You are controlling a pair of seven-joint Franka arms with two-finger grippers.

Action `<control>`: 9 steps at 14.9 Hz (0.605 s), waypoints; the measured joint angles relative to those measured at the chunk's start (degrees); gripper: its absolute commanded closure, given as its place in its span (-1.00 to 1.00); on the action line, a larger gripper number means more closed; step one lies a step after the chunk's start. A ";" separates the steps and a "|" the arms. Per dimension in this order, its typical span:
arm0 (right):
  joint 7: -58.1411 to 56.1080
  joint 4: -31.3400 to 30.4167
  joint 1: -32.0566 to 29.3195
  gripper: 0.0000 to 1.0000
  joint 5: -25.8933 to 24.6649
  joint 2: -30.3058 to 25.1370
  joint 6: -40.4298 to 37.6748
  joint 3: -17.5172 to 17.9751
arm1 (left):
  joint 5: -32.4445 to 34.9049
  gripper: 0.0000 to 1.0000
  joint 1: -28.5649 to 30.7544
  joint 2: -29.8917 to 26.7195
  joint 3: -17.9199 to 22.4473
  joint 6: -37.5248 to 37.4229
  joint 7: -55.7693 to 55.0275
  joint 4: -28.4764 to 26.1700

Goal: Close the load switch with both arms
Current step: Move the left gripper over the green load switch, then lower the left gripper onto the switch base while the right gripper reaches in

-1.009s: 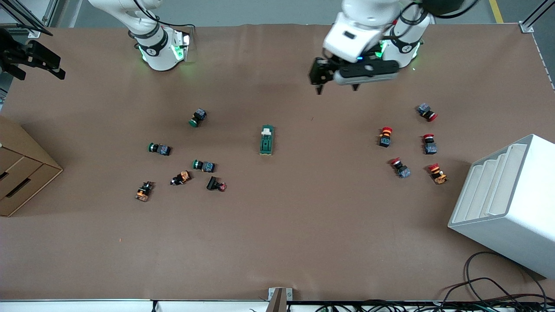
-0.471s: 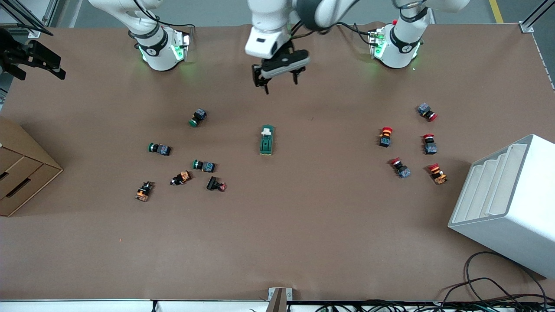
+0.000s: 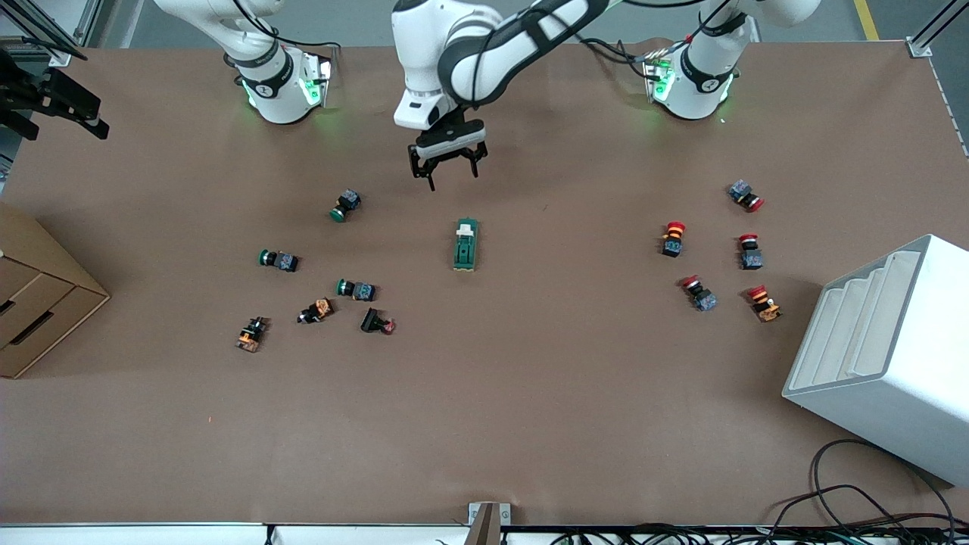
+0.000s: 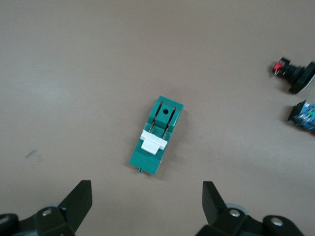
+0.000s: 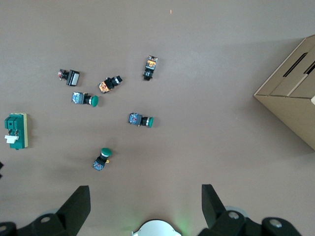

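Note:
The load switch [image 3: 465,244] is a dark-green block with a white slider, lying on the brown table near its middle. My left gripper [image 3: 448,168] hangs open and empty over the table, just toward the robots' bases from the switch. In the left wrist view the switch [image 4: 157,135] lies a little ahead of the open left gripper [image 4: 146,196]. My right gripper [image 5: 145,196] is open and empty, held high over its own base. In the right wrist view the switch [image 5: 15,130] shows at the picture's edge.
Several green and orange push buttons [image 3: 356,289] lie toward the right arm's end. Several red push buttons [image 3: 672,238] lie toward the left arm's end. A cardboard box [image 3: 38,295] and a white rack [image 3: 886,356] stand at the table's two ends.
My left arm has swung from over its own end of the table toward the middle and come lower, close to the load switch. The switch has not moved.

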 measured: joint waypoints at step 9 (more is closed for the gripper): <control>-0.02 2.85 -0.18 -1.00 -0.02 4.27 0.37 -0.37 | 28.27 -0.96 -2.12 6.95 0.13 -0.22 -14.21 -8.64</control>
